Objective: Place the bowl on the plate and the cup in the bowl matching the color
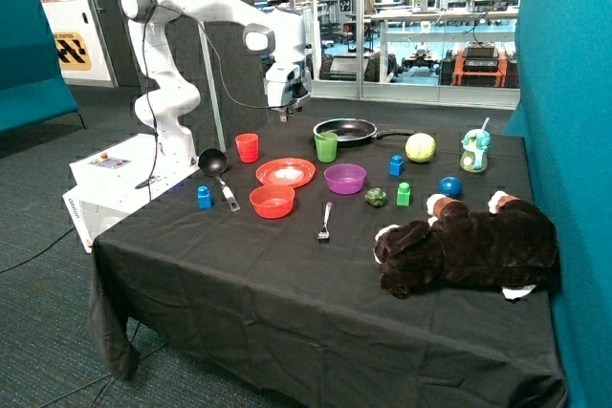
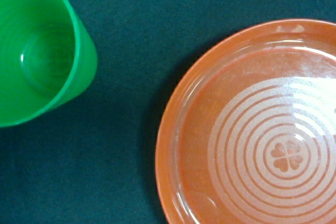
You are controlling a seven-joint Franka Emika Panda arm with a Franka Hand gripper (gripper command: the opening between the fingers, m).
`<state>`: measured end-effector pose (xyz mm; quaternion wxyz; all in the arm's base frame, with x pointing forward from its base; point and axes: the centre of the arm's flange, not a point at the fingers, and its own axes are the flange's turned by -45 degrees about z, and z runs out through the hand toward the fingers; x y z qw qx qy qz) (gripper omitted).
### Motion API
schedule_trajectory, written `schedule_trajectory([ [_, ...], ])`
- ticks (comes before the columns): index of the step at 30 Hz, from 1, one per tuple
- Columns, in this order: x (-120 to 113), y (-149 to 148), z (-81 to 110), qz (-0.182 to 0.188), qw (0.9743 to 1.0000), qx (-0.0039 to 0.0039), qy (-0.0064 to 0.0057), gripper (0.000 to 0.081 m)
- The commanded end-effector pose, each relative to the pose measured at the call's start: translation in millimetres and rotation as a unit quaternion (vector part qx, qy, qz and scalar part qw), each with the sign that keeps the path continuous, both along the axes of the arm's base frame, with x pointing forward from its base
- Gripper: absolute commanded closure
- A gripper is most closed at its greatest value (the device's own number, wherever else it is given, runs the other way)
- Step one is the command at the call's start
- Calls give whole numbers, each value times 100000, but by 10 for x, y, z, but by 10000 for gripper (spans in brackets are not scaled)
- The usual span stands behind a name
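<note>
On the black-draped surface (image 1: 287,274), going left to right in the outside view: a small blue block (image 1: 204,197) sits near the edge, with a black ladle (image 1: 216,169) just beyond it. Next stands the small red plastic cup (image 1: 247,147), upright and alone on the cloth, well apart from the small shallow red-orange plastic bowl (image 1: 272,201), which rests directly on the cloth just in front of the flat round red-orange plastic plate (image 1: 285,172). The plate lies bare; from the wrist view its pale centre shows concentric rings and a clover mark (image 2: 252,129). So neither bowl nor cup has been stacked.

The white arm's tool (image 1: 283,112) hangs in the air above the gap between plate and green plastic cup (image 1: 326,146); I cannot tell whether it is open or closed. The wrist view shows that green cup (image 2: 37,51) upright, close to the plate but apart from it.

Further along come a metal fork (image 1: 325,222), a purple bowl (image 1: 345,179), a black frying pan (image 1: 346,130), and a brown plush dog (image 1: 469,246).
</note>
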<state>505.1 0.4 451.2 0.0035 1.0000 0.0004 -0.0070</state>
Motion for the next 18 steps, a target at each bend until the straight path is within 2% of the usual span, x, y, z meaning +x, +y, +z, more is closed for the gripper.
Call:
schedule_trajectory([
  [1,-51,-4,-12,19124,98151,474,-619,0],
  [3,-76,-31,-36,19308,98115,475,-618,0],
  [4,-83,-40,-43,19346,98108,475,-617,262],
  [5,-89,-50,-49,19453,98086,476,-617,477],
  [6,-95,-60,-54,19509,98076,476,-617,585],
  [7,-99,-71,-60,19583,98061,476,-616,641],
  [10,-108,-109,-77,19715,98034,477,-616,691],
  [14,-115,-168,-101,19723,98033,477,-616,698],
  [18,-114,-268,-130,18955,98184,473,-619,692],
])
